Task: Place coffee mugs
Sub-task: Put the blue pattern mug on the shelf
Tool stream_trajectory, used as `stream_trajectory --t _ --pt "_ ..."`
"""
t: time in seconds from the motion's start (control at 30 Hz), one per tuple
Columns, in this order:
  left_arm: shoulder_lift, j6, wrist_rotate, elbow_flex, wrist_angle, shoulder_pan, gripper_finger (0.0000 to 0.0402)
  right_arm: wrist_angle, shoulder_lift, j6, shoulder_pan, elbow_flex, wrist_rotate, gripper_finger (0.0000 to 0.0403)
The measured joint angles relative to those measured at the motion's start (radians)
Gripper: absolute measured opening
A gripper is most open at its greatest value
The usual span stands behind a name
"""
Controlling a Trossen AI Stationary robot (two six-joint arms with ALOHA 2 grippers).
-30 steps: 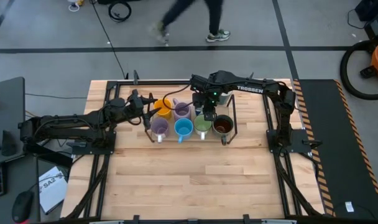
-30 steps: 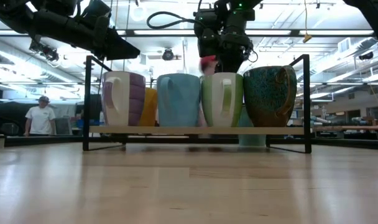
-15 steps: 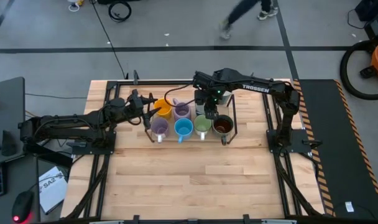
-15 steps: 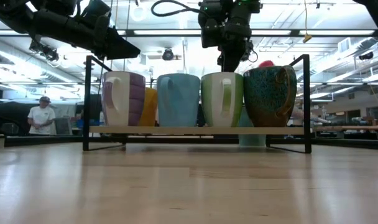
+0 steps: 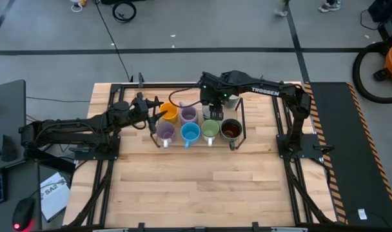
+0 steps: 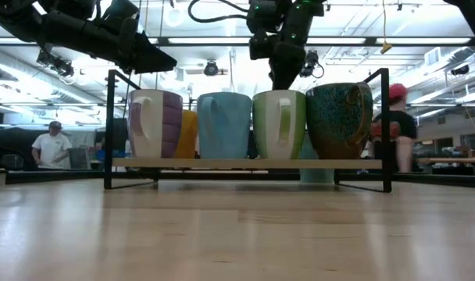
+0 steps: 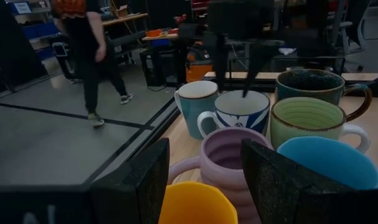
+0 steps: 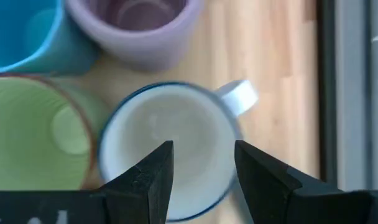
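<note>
A black wire rack (image 5: 242,122) holds mugs in two rows. The near row has a lavender mug (image 5: 165,133), a blue one (image 5: 190,133), a light green one (image 5: 211,129) and a dark brown one (image 5: 231,130). Behind them stand the orange mug (image 5: 170,113), a second lavender mug (image 5: 188,116) and the white patterned mug (image 8: 170,149). My right gripper (image 8: 201,149) hangs open just above the white mug, pointing down. My left gripper (image 7: 204,149) is open, level, with both fingertips above the orange mug's left edge.
A teal mug (image 7: 198,106) stands just beyond the white patterned one. The rack's upright posts (image 6: 386,125) rise above the mug tops. Bare wooden table (image 5: 202,187) lies on the near side of the rack. People walk on the floor beyond the table's far edge.
My right gripper has moved only slightly and now hangs above the mug tops. The white patterned mug stays upright in the rack. The left arm has kept still.
</note>
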Motion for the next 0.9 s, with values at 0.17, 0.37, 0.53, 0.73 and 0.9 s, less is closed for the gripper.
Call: stream_trajectory --t 0.17,0.37,0.53,0.73,0.9 --pt "0.000 0.000 0.000 0.000 0.003 0.000 0.0203 0.085 0.000 -0.046 -0.035 0.000 0.025 0.0174" --pt "0.000 0.000 0.000 0.000 0.002 0.000 0.0203 0.095 -0.001 -0.097 -0.081 -0.017 -0.002 0.0173" --pt "0.000 0.000 0.000 0.000 0.002 0.000 0.0203 0.078 0.000 -0.044 -0.104 -0.030 -0.051 0.0170" --pt "0.000 0.000 0.000 0.000 0.002 0.000 0.0203 0.073 0.000 -0.010 -0.093 -0.030 -0.057 0.0169" --pt "0.000 0.000 0.000 0.000 -0.002 0.000 0.0203 0.056 0.000 0.043 -0.093 -0.030 -0.056 0.0167"
